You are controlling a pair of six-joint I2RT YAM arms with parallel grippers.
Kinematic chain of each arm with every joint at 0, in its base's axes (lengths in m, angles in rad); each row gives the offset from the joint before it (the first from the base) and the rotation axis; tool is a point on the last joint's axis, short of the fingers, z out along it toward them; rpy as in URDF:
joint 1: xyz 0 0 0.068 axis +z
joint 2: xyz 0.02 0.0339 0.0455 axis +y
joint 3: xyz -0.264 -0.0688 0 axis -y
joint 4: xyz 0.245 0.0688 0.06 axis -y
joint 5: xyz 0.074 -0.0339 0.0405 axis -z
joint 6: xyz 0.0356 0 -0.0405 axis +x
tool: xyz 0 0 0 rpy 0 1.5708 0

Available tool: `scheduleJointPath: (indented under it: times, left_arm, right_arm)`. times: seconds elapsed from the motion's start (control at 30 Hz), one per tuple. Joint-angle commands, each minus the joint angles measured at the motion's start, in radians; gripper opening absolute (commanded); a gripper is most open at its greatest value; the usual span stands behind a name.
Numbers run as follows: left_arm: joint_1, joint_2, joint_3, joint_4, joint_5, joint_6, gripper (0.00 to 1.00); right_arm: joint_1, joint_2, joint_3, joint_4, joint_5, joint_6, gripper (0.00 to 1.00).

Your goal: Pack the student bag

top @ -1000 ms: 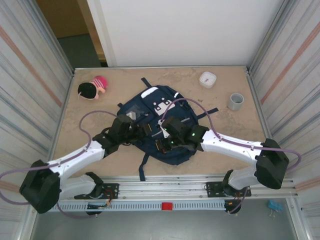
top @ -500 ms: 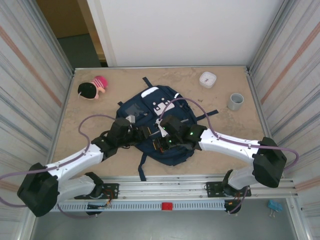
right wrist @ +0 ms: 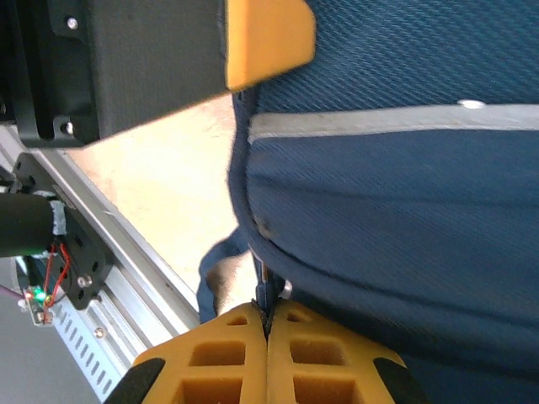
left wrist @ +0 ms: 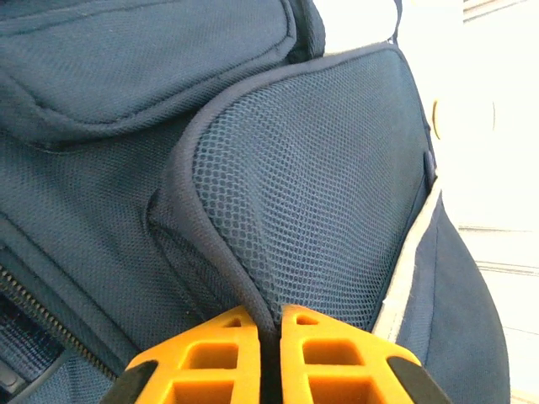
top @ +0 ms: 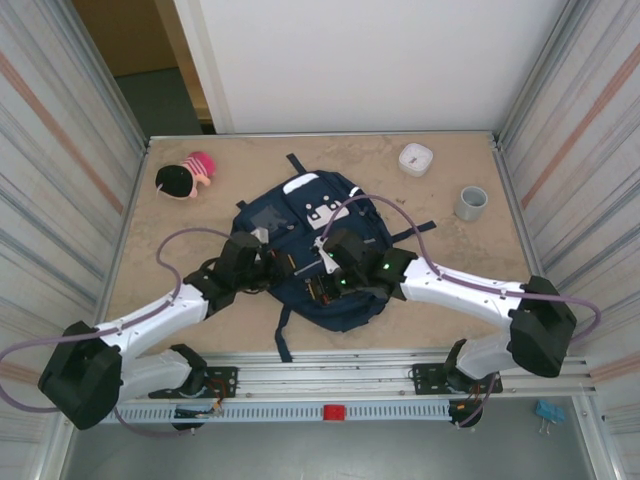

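Note:
The student bag point(top: 310, 212), navy with white patches, lies flat in the middle of the table. My left gripper point(top: 284, 268) reaches its left side. In the left wrist view this gripper point(left wrist: 269, 324) is shut on the dark bound edge of the bag's mesh side pocket point(left wrist: 320, 185). My right gripper point(top: 322, 290) is over the bag's near part. In the right wrist view it point(right wrist: 268, 324) is shut on a small zipper pull point(right wrist: 271, 290) at the bag's seam, below the thin white stripe point(right wrist: 379, 122).
A pink and black soft thing point(top: 185, 176) lies at the back left. A white round container point(top: 415, 158) and a grey cup point(top: 471, 203) stand at the back right. Dark straps trail from the bag toward the metal front rail point(right wrist: 126, 278).
My left gripper has gone from open to shut, pinching the mesh pocket's edge. The right gripper has stayed shut in place on the zipper pull.

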Motion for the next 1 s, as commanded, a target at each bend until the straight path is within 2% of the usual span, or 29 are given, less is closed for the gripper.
scheduleJointPath:
  times: [0.0, 0.1, 0.37, 0.43, 0.5, 0.53, 0.57, 0.67, 0.7, 0.83, 0.97]
  left_arm:
    - [0.065, -0.046, 0.018, -0.125, -0.056, 0.105, 0.05]
    - [0.110, -0.079, 0.014, -0.165, -0.055, 0.141, 0.05]
    - [0.126, -0.077, 0.022, -0.144, -0.007, 0.148, 0.11]
    - [0.124, -0.077, 0.029, -0.148, -0.003, 0.149, 0.20]
    - [0.123, -0.086, 0.039, -0.168, -0.007, 0.159, 0.36]
    - [0.124, -0.094, 0.044, -0.175, -0.008, 0.173, 0.41]
    - [0.124, -0.104, 0.049, -0.177, 0.001, 0.201, 0.46]
    - [0.117, -0.146, 0.084, -0.215, 0.014, 0.386, 0.61]
    - [0.113, -0.160, 0.104, -0.243, 0.017, 0.493, 0.64]
    - [0.107, -0.201, 0.181, -0.347, 0.089, 0.945, 0.68]
    - [0.085, -0.176, 0.239, -0.482, 0.243, 1.427, 0.65]
  right_arm:
    - [-0.064, -0.117, -0.039, -0.052, -0.006, -0.036, 0.00]
    - [-0.119, -0.161, -0.057, -0.103, -0.015, -0.049, 0.00]
    - [-0.097, -0.120, -0.048, -0.062, -0.055, -0.058, 0.00]
    - [-0.095, -0.116, -0.052, -0.057, -0.056, -0.056, 0.00]
    - [-0.096, -0.118, -0.055, -0.054, -0.060, -0.051, 0.00]
    - [-0.097, -0.118, -0.058, -0.055, -0.062, -0.048, 0.02]
    - [-0.098, -0.116, -0.058, -0.057, -0.063, -0.041, 0.09]
    - [-0.112, -0.124, -0.073, -0.042, -0.060, -0.008, 0.38]
    - [-0.122, -0.136, -0.082, -0.025, -0.064, 0.004, 0.43]
    - [-0.175, -0.189, -0.114, 0.023, -0.079, 0.033, 0.48]
    - [-0.238, -0.231, -0.148, 0.071, -0.125, 0.063, 0.49]
